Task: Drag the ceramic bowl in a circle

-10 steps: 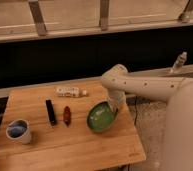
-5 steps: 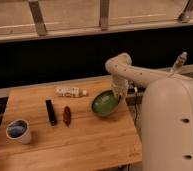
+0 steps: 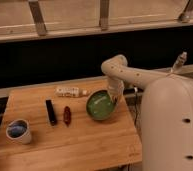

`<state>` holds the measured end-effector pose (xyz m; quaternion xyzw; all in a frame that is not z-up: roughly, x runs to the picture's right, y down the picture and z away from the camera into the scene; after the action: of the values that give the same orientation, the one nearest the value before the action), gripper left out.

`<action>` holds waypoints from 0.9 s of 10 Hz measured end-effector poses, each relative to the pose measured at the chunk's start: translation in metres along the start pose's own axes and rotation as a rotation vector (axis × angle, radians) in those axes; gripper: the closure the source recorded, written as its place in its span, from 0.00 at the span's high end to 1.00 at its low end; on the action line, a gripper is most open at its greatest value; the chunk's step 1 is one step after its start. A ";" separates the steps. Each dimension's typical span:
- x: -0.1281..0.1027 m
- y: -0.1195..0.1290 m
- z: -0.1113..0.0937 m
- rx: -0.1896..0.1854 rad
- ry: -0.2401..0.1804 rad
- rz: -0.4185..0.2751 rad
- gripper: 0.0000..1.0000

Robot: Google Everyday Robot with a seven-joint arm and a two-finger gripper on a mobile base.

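1. We see the gripper [image 3: 111, 98] at the far right rim of the ceramic bowl [image 3: 100, 106], fingers pressed together on that rim, arm bent down from above.
2. Ceramic bowl is held above the wooden table [image 3: 70, 142], right of centre and near the right edge; it looks tilted, inside facing the camera.
3. Versus a second ago: bowl was lower, closer to the front right of the table; now it has gone back and a bit left, toward the table's far side.
4. Versus half a second ago: only a small shift left and slightly toward the front; arm elbow has swung left with it.
5. Gripper has stayed clamped on the rim throughout.
6. Unmoved, we think: white bottle [image 3: 68, 92] lying at the far side, black bar [image 3: 51, 111], red object [image 3: 67, 115], white cup [image 3: 18, 131] with blue inside at front left.
7. Bowl is now just right of the bottle's end, apart from the red object.
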<state>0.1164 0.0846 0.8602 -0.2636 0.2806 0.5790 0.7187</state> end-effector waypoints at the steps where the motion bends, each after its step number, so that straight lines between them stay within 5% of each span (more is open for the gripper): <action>1: 0.016 0.016 0.001 -0.016 0.003 -0.031 0.00; 6: 0.102 0.103 0.004 -0.078 0.008 -0.184 0.04; 9: 0.124 0.120 0.012 -0.108 0.013 -0.172 0.35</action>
<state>0.0210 0.2009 0.7739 -0.3288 0.2298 0.5278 0.7486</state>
